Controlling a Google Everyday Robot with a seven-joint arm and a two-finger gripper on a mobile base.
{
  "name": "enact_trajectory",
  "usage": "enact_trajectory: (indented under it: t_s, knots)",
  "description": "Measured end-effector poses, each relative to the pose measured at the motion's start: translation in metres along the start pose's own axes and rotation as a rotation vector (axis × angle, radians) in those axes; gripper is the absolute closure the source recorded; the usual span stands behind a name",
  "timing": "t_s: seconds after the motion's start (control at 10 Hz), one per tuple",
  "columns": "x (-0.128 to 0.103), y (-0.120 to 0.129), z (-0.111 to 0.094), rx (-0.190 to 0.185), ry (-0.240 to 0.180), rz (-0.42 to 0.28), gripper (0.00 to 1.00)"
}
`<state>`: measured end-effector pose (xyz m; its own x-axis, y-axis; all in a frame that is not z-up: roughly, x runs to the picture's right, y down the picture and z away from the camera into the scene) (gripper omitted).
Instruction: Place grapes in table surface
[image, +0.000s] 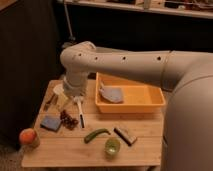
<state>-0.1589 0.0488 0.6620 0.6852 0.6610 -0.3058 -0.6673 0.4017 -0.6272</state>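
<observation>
End effector is hanging high over the left half of the counter, pointing down from the bent wrist of the arm. Whether it is spread or pressed together I cannot tell, as the wrist housing is covering much of it.

Grapes are lying well below and in front of it, just beside the sponge. They are looking as if they are resting on the wood rather than hanging in a grip, with no contact with the end effector.

That high, slightly tilted pose is not suiting a set-down, since it is not keeping the drop short or the berries from rolling. The spot is making sense, though, being a bare patch between the sponge and the green vegetable, apart from the bin that is taking up the back right. An orange is sitting at the front left corner and a cup near the front edge, both away from the grapes.

By my judgement no placing is under way, with the end effector high above the counter.
</observation>
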Motion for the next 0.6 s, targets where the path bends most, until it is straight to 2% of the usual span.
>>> enact_trajectory:
  t_s: [0.2,0.4,0.6]
  knots:
    - [-0.016,0.01,0.008,-0.023,0.027,-0.042,0.2]
    - [-0.029,0.014,0.018,-0.044,0.075,-0.074,0.2]
    - [-0.036,0.02,0.043,-0.052,0.119,-0.099,0.2]
